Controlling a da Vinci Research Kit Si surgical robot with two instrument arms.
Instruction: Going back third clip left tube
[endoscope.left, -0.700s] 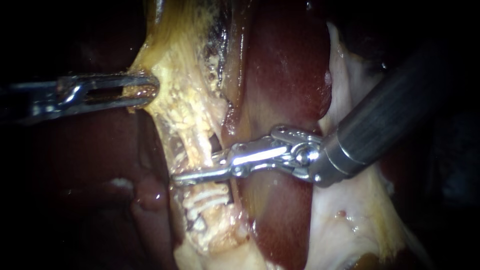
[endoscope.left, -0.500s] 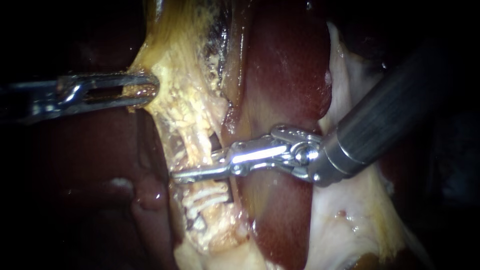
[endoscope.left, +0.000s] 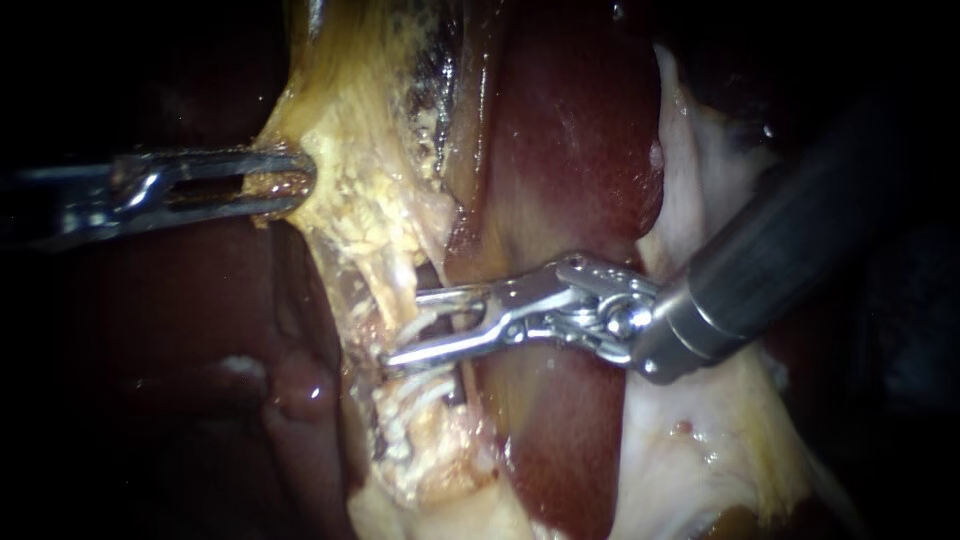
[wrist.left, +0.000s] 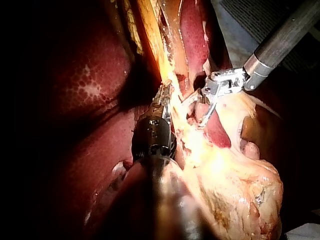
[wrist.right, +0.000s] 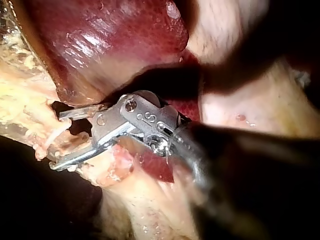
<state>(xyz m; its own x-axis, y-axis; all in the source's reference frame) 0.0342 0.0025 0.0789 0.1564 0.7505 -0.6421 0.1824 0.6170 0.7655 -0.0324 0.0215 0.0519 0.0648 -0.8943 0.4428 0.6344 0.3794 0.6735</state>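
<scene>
My left instrument comes in from the left, its jaws shut on the edge of the yellow fatty tissue and holding it taut; it also shows in the left wrist view. My right instrument reaches in from the right with its jaws open, one on each side of the pale left tube. A thin pale clip lies between them. Just below, several pale clips cross the same tube. In the right wrist view the open jaws stand apart with a whitish strand between them.
The dark red liver runs down the middle behind the right instrument's wrist. Pale glistening tissue lies under its shaft at the lower right. Darker red liver fills the lower left, under the left instrument.
My right instrument's jaws, nearly together across the tube before, have opened and drawn back a little to the right. The left instrument has kept its hold and place.
</scene>
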